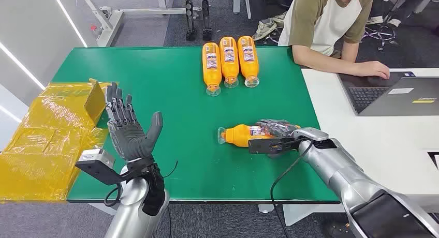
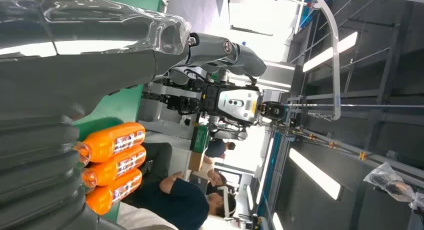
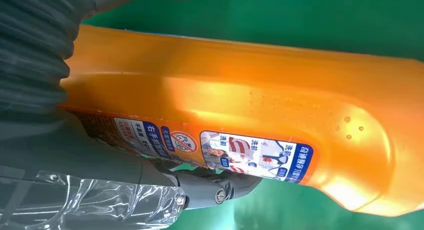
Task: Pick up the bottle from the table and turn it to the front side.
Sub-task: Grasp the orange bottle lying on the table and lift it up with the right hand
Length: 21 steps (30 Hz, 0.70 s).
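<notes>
Lying on its side on the green tabletop (image 1: 171, 93), the orange bottle (image 1: 240, 135) is gripped by the right robot hand (image 1: 277, 129). Lifting and turning are not yet done. The left robot hand (image 1: 127, 129) is spread open, holding nothing.

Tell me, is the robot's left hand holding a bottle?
No, the left hand is raised open with nothing in it; the right hand is on the lying bottle.

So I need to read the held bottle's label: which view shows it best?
The right wrist view: the bottle is close up, its label readable beside the right hand. The head view shows it whole but small.
</notes>
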Available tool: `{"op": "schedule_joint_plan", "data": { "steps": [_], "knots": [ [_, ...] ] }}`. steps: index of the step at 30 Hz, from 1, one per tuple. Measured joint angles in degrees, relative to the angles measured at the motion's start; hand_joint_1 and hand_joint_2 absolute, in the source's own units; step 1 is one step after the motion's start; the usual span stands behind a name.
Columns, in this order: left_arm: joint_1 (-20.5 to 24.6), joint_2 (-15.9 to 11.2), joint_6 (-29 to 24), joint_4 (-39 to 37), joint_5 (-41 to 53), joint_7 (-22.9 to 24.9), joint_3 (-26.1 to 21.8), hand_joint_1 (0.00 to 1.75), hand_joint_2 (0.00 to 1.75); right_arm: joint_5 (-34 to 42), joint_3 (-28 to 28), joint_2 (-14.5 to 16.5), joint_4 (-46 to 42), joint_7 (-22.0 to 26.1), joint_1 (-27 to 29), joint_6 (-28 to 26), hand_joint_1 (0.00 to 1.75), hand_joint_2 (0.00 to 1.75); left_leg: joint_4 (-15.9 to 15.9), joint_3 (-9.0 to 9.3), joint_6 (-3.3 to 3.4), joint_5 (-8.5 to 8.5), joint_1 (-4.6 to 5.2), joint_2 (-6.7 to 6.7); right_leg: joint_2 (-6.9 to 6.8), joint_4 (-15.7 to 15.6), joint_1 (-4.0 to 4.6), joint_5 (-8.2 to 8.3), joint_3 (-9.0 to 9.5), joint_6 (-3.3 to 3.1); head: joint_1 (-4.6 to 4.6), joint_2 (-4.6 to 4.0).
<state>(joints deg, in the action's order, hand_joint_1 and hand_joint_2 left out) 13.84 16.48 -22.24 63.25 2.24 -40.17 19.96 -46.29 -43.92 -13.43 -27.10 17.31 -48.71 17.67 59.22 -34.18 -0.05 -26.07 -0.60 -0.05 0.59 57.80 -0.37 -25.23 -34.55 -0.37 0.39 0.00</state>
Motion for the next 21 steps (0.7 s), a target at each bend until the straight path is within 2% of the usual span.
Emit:
{"op": "schedule_joint_plan", "data": {
  "steps": [12,21],
  "knots": [
    [0.0,0.0,-1.2,0.1,0.1,0.0,-0.1,0.0,1.75,-1.9,-2.6,-2.0,-0.4,-6.1,0.6,-3.4,0.0,1.75,0.1,0.01,0.1,0.06,0.01,-0.02,-0.01,0.0,-0.01,0.08,0.13,0.11,0.02,-0.01],
    [0.0,0.0,-1.8,0.2,0.1,0.0,-0.1,0.0,1.75,-2.3,-4.2,-2.0,0.1,-7.1,0.0,-3.9,0.0,1.75,0.1,0.02,0.11,0.07,0.0,-0.01,-0.01,0.0,0.0,0.1,0.14,0.14,0.01,0.0]
  ]
}}
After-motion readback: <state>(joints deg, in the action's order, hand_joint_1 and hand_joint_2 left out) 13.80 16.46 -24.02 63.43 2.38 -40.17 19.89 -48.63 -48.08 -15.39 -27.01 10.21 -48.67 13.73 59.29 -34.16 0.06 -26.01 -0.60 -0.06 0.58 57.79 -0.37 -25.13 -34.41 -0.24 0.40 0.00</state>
